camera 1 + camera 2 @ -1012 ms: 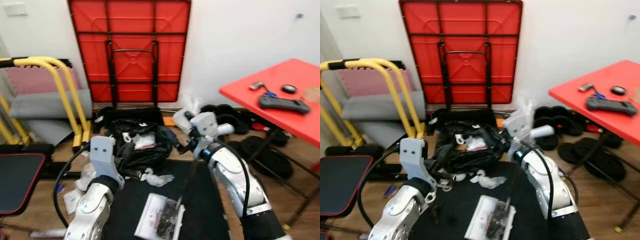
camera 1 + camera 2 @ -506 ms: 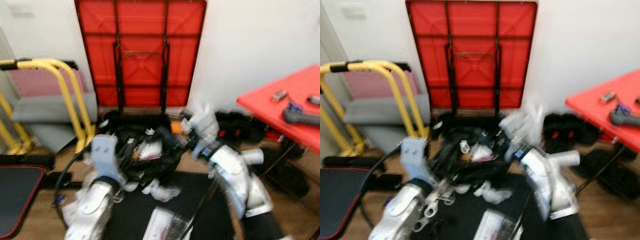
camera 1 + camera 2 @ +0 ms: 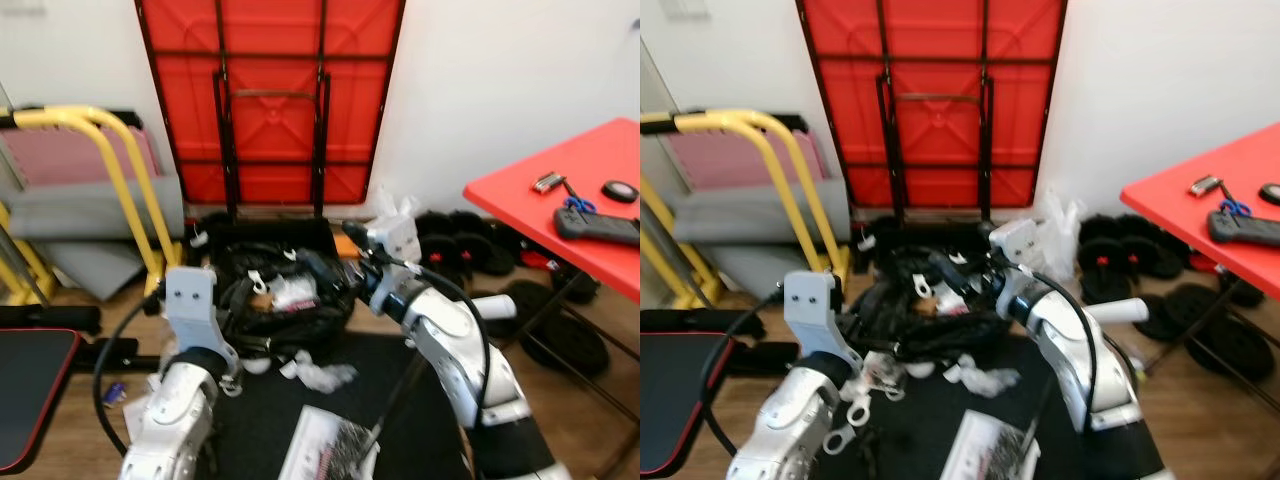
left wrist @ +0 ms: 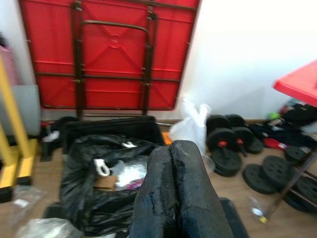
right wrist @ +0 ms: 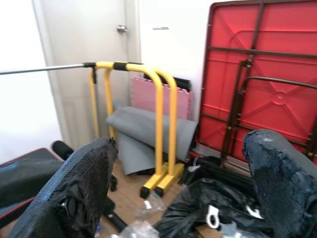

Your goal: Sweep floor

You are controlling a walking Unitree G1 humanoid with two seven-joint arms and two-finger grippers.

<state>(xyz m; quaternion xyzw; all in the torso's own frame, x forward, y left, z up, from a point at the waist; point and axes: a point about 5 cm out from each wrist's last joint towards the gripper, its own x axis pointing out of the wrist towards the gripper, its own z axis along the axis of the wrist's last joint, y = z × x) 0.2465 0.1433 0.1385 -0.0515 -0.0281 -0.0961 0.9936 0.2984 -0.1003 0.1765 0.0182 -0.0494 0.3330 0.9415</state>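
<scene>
The left gripper (image 4: 174, 198) hangs over the crumpled black plastic rubbish bag (image 4: 94, 183) with its two black fingers pressed flat together, holding nothing. The right gripper (image 5: 181, 188) spreads its fingers wide apart, empty, over the right side of the black rubbish bag. Scraps of white litter (image 3: 318, 372) lie on the black floor mat (image 3: 420, 420) below the folded red table (image 3: 270, 100).

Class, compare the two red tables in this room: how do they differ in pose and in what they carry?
The folded red table stands on edge against the wall, its underside and dark folded legs showing; the standing red table is upright on its legs. The standing one carries scissors and a black controller; the folded one carries nothing. Both have red tops.
</scene>
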